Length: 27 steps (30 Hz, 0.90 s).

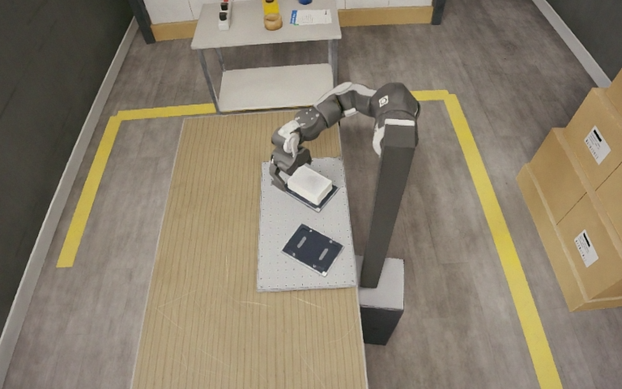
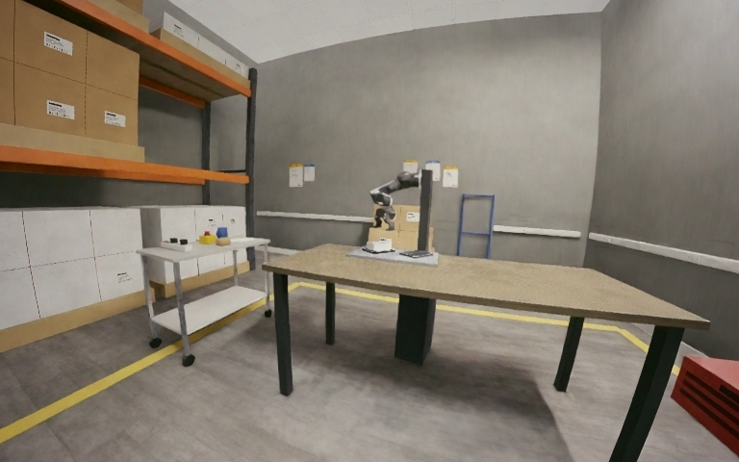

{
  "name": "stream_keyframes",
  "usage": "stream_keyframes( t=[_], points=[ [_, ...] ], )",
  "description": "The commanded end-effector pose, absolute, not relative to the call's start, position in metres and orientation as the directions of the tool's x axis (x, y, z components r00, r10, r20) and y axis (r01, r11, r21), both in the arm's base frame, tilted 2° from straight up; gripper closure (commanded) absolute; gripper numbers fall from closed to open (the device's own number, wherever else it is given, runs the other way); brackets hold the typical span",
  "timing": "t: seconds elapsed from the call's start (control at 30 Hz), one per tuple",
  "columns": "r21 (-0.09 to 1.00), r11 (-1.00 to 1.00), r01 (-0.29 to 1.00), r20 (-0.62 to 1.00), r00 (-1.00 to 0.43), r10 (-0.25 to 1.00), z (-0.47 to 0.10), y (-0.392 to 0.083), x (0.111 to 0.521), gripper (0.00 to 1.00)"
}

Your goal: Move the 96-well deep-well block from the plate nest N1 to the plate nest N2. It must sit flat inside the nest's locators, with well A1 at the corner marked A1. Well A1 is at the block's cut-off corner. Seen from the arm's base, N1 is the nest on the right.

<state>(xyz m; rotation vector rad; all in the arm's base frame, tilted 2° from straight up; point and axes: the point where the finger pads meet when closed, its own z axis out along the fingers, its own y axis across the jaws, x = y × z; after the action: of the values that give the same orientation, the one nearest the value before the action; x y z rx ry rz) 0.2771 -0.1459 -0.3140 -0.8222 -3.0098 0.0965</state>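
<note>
The white deep-well block [image 1: 310,184] [image 2: 378,244] sits in the far nest N1, whose dark rim [image 1: 316,205] shows under it. The near nest N2 [image 1: 313,249] [image 2: 415,253] is a dark, empty plate. Both lie on a grey perforated base plate [image 1: 284,270] [image 2: 405,262]. My gripper [image 1: 287,170] [image 2: 384,221] is open and empty. It points down and hangs a little above the block's far-left end, apart from it. The cut-off corner is too small to make out.
The wooden table [image 1: 206,275] [image 2: 490,283] carries the base plate near its right edge. The arm's dark column [image 1: 389,206] stands beside that edge. A white cart [image 1: 270,27] [image 2: 201,256] with small items stands beyond the table's far end.
</note>
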Motion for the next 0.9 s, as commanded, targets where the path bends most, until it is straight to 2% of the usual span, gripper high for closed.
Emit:
stream_keyframes(
  t=[0.0, 0.37, 0.53, 0.87],
  points=[
    [-0.028, 0.868, 0.495, -0.011, -0.869, 0.495, -0.311, -0.138, 0.282, 0.23],
    [-0.028, 0.868, 0.495, -0.011, -0.869, 0.495, -0.311, -0.138, 0.282, 0.23],
    [-0.029, 0.868, 0.495, -0.011, -0.869, 0.495, -0.330, -0.169, 0.253, 0.23],
    [-0.029, 0.868, 0.495, -0.011, -0.869, 0.495, -0.330, -0.169, 0.253, 0.23]
  ],
)
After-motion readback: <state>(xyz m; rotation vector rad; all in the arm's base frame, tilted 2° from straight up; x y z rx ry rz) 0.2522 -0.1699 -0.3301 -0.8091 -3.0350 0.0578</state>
